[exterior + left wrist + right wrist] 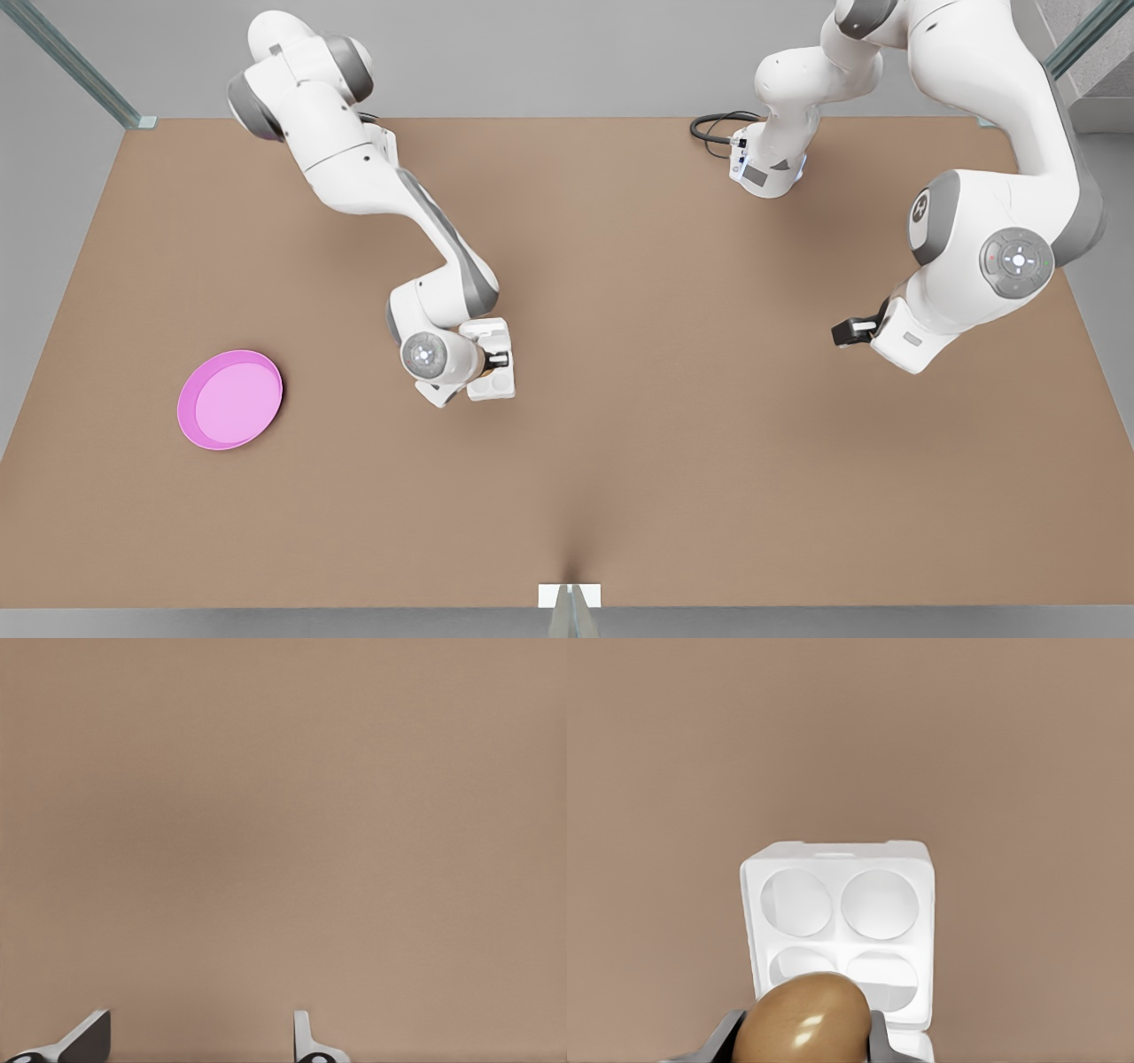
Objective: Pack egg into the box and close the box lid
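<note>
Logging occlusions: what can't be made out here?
Front view: the right pincer's arm covers much of the box.
Right wrist view: the held egg hides part of a near cup; the frame edge cuts the box.
Left wrist view: the frame edge cuts the open left pincer.

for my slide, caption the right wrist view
Right gripper holds the egg over the open box.

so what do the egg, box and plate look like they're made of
Egg: glossy tan-brown, with bright highlights; could be glazed shell or plastic. Box: matte white, thick rounded walls, likely foam or moulded pulp. Plate: smooth pink with a raised rim, probably plastic.
</note>
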